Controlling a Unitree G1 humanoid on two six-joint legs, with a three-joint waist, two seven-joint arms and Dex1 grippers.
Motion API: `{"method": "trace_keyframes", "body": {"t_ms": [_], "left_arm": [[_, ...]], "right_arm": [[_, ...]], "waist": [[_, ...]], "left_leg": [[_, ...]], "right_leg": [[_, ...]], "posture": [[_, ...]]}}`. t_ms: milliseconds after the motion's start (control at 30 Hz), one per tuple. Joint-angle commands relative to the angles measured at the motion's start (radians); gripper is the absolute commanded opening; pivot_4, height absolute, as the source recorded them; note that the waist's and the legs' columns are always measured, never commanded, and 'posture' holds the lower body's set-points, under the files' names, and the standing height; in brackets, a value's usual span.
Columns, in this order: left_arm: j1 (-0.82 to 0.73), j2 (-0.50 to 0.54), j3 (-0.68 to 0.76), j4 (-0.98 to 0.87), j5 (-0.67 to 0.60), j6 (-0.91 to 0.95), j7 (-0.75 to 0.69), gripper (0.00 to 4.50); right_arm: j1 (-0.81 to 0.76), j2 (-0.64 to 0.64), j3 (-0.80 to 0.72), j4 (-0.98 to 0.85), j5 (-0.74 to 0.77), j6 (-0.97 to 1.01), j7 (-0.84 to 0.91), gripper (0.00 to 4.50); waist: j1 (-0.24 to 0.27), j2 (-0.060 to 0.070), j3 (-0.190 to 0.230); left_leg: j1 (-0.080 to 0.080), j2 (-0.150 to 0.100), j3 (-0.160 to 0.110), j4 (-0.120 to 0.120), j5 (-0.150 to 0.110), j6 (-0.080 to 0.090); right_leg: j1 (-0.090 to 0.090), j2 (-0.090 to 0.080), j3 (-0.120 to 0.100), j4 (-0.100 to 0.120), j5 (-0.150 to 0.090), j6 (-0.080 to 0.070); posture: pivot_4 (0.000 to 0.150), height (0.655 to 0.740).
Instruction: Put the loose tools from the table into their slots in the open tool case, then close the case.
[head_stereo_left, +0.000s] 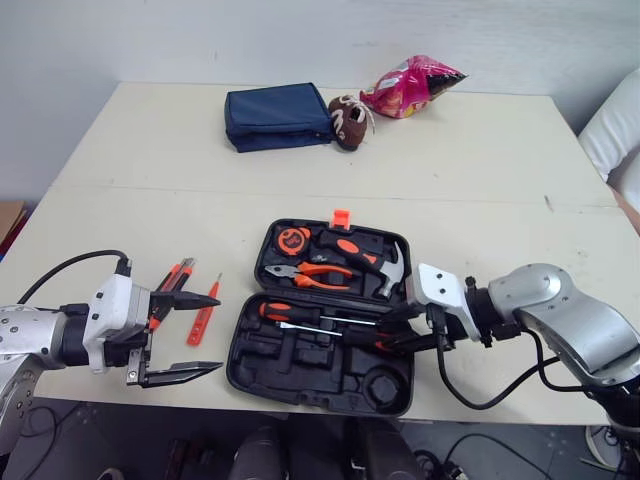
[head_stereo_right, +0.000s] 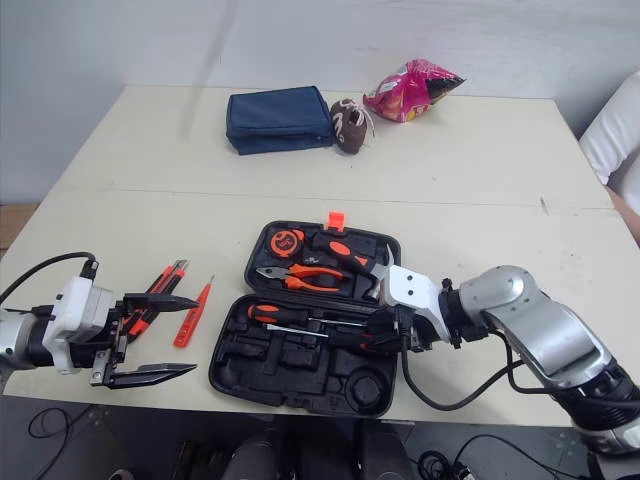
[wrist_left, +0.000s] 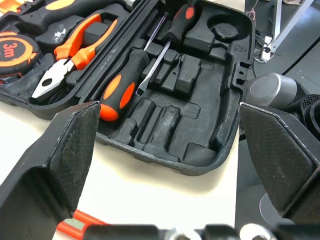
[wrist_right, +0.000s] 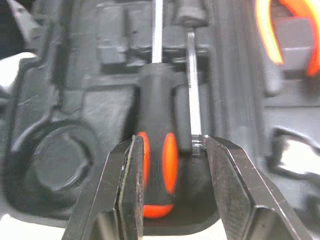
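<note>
the right gripper (wrist_right: 171, 147) hung low over the near half of the open tool case (head_stereo_left: 300, 385), its two fingers parted, one on each side of the black and orange handle of a screwdriver (wrist_right: 156, 170) that lay in the case. the left gripper (head_stereo_left: 207, 335) was spread wide and held nothing, just left of the case. close to it i saw a thin orange tester (head_stereo_left: 203, 312) and a red knife (head_stereo_left: 172, 280) lying loose on the table (head_stereo_left: 450, 150).

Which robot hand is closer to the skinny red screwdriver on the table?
Left. The left gripper is right beside the red screwdriver; the right gripper is away over the tool case.
</note>
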Motion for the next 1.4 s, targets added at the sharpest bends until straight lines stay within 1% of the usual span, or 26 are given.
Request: {"method": "trace_keyframes", "body": {"t_ms": [33, 100, 167, 233, 267, 300, 333, 367, 467, 600, 700, 800, 1000, 1067, 1133, 1200, 1267, 1367, 1400], "left_arm": [[0.003, 0.002, 0.037, 0.002, -0.009, -0.005, 0.000, 4.50], [-0.005, -0.004, 0.032, 0.008, -0.007, -0.011, 0.002, 4.50], [-0.017, -0.008, 0.020, 0.014, -0.004, -0.018, 0.003, 4.50], [-0.026, -0.012, 0.013, 0.020, -0.003, -0.023, 0.001, 4.50], [-0.029, -0.014, 0.010, 0.021, -0.002, -0.026, 0.001, 4.50], [-0.034, -0.018, 0.004, 0.024, 0.000, -0.030, 0.001, 4.50], [-0.038, -0.022, -0.003, 0.025, 0.003, -0.033, 0.002, 4.50], [-0.041, -0.025, -0.010, 0.026, 0.006, -0.035, 0.003, 4.50], [-0.050, -0.032, -0.029, 0.025, 0.014, -0.039, 0.011, 4.50], [-0.063, -0.040, -0.044, 0.013, 0.011, -0.027, 0.029, 4.50], [-0.074, -0.036, -0.046, 0.002, 0.002, -0.012, 0.041, 4.50], [-0.065, -0.029, -0.046, 0.000, 0.011, -0.012, 0.035, 4.50], [-0.058, -0.025, -0.049, -0.005, 0.021, -0.007, 0.040, 4.50], [-0.058, -0.026, -0.049, -0.010, 0.022, -0.003, 0.045, 4.50], [-0.056, -0.028, -0.049, -0.013, 0.025, 0.001, 0.053, 4.50], [-0.051, -0.030, -0.049, -0.015, 0.029, 0.001, 0.057, 4.50], [-0.050, -0.036, -0.042, -0.013, 0.031, -0.003, 0.070, 4.50], [-0.045, -0.055, -0.014, 0.017, 0.045, -0.026, 0.099, 4.50], [-0.048, -0.062, 0.007, 0.038, 0.037, -0.020, 0.113, 4.50]], "right_arm": [[0.026, 0.046, -0.120, -0.023, 0.082, -0.110, 0.028, 2.07], [0.052, 0.101, -0.129, -0.012, 0.095, -0.197, 0.047, 2.07], [0.063, 0.134, -0.100, -0.008, 0.072, -0.240, 0.051, 2.07], [0.063, 0.199, -0.088, 0.015, 0.061, -0.260, 0.005, 1.55], [0.068, 0.225, -0.075, 0.031, 0.051, -0.274, -0.005, 1.21], [0.073, 0.250, -0.051, 0.065, 0.009, -0.327, -0.012, 0.67], [0.080, 0.263, -0.024, 0.098, -0.031, -0.376, -0.008, 0.25], [0.084, 0.283, -0.003, 0.141, -0.076, -0.431, -0.017, 0.05], [0.081, 0.301, 0.037, 0.226, -0.132, -0.475, -0.011, 0.05], [0.074, 0.307, 0.074, 0.288, -0.176, -0.537, 0.023, 0.05], [0.071, 0.302, 0.109, 0.334, -0.198, -0.508, 0.036, 0.05], [0.054, 0.314, 0.103, 0.383, -0.210, -0.461, -0.003, 0.05], [0.028, 0.263, 0.204, 0.362, -0.317, -0.338, -0.024, 0.05], [0.024, 0.269, 0.212, 0.336, -0.311, -0.316, -0.036, 0.05], [0.011, 0.270, 0.223, 0.318, -0.319, -0.342, -0.030, 0.05], [0.000, 0.280, 0.210, 0.297, -0.302, -0.348, -0.026, 0.05], [-0.005, 0.306, 0.160, 0.278, -0.246, -0.357, -0.029, 0.05], [0.017, 0.338, 0.011, 0.230, -0.087, -0.416, 0.005, 0.05], [0.042, 0.328, -0.059, 0.228, -0.023, -0.443, 0.044, 0.05]], "waist": [[0.000, 0.000, 0.000], [0.000, -0.001, 0.000], [0.001, -0.001, 0.000], [0.000, -0.001, 0.000], [-0.001, -0.001, 0.000], [-0.001, -0.001, 0.000], [0.000, -0.001, 0.000], [0.000, -0.001, 0.000], [0.000, -0.001, 0.000], [0.001, -0.001, -0.001], [0.000, -0.001, -0.001], [-0.004, -0.002, -0.001], [-0.003, -0.005, -0.005], [-0.003, -0.009, -0.010], [-0.003, -0.012, -0.012], [-0.004, -0.014, -0.013], [-0.004, -0.014, -0.013], [-0.002, -0.011, -0.011], [-0.002, -0.010, -0.011]], "left_leg": [[0.000, 0.000, 0.000, 0.000, 0.000, 0.000], [0.001, 0.000, 0.000, 0.001, 0.000, 0.000], [0.001, 0.000, 0.000, 0.000, 0.000, 0.000], [0.001, 0.000, 0.000, 0.000, 0.000, 0.000], [0.001, 0.000, 0.000, 0.001, 0.000, 0.000], [0.001, 0.000, 0.000, 0.001, 0.000, 0.000], [0.001, 0.000, 0.000, 0.001, 0.000, 0.000], [0.001, 0.000, 0.000, 0.001, 0.000, 0.000], [0.001, -0.001, 0.000, 0.002, 0.000, 0.000], [0.001, 0.000, 0.000, 0.003, 0.000, 0.000], [0.001, 0.000, 0.000, 0.005, 0.000, 0.000], [0.003, 0.000, 0.000, 0.005, 0.000, 0.000], [0.005, 0.000, 0.000, 0.006, 0.000, 0.000], [0.008, 0.000, 0.000, 0.005, 0.000, 0.000], [0.017, 0.001, 0.000, -0.001, -0.001, -0.001], [0.020, 0.001, -0.001, -0.003, -0.001, -0.002], [0.021, 0.001, -0.001, -0.004, -0.001, -0.002], [0.020, 0.001, -0.001, -0.004, -0.001, -0.002], [0.017, 0.001, -0.001, -0.004, -0.001, -0.002]], "right_leg": [[0.000, 0.000, 0.000, 0.000, 0.000, 0.000], [0.001, 0.000, 0.000, 0.000, 0.000, 0.000], [0.001, 0.000, 0.000, 0.000, 0.000, 0.000], [0.001, 0.000, 0.000, 0.000, 0.000, 0.000], [0.001, 0.000, 0.000, 0.001, 0.000, 0.000], [0.001, 0.000, 0.000, 0.001, 0.000, 0.000], [0.001, 0.000, 0.000, 0.001, 0.000, 0.000], [0.001, 0.000, 0.000, 0.001, 0.000, 0.000], [0.001, 0.000, 0.000, 0.001, 0.000, 0.000], [0.001, 0.000, 0.000, 0.002, 0.000, 0.000], [0.001, 0.000, 0.000, 0.003, 0.000, 0.000], [0.003, 0.000, 0.000, 0.004, 0.000, 0.000], [0.004, 0.000, 0.000, 0.005, 0.000, 0.000], [0.007, 0.000, 0.001, 0.005, 0.000, -0.001], [0.016, -0.001, 0.000, 0.001, -0.001, -0.001], [0.019, -0.001, 0.000, 0.000, -0.001, -0.002], [0.019, -0.001, 0.000, 0.000, -0.001, -0.002], [0.018, -0.001, 0.000, 0.000, -0.002, -0.003], [0.016, -0.001, 0.000, 0.001, -0.002, -0.003]], "posture": [[0.150, 0.7400], [0.150, 0.7400], [0.150, 0.7400], [0.150, 0.7400], [0.150, 0.7400], [0.150, 0.7400], [0.150, 0.7400], [0.150, 0.7400], [0.150, 0.7400], [0.150, 0.7400], [0.150, 0.7400], [0.150, 0.7400], [0.150, 0.7400], [0.150, 0.7400], [0.150, 0.7400], [0.150, 0.7400], [0.150, 0.7400], [0.150, 0.7400], [0.150, 0.7400]]}}
